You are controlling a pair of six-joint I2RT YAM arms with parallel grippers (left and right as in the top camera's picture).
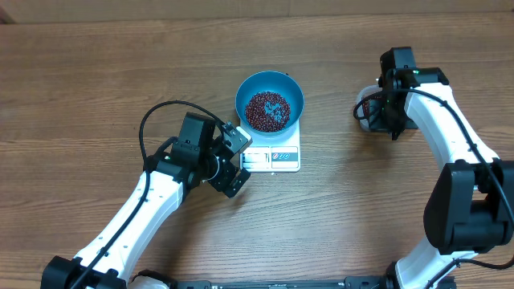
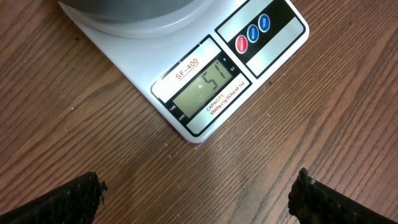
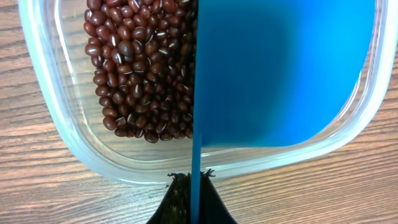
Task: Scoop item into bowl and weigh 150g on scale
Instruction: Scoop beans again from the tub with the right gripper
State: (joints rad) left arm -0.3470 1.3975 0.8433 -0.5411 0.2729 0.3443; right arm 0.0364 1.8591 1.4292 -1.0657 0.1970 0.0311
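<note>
Overhead, the smooth round blue bowl of oval beans sits on the flat white scale. The left gripper gapes wide, while the right gripper pinches a thin blue scoop.

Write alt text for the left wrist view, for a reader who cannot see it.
A white kitchen scale lies on a wooden table, its display appearing to read 51, beside one red and two blue buttons. The open left claw shows only as two dark fingertips in the bottom corners, clear of the scale.
</note>
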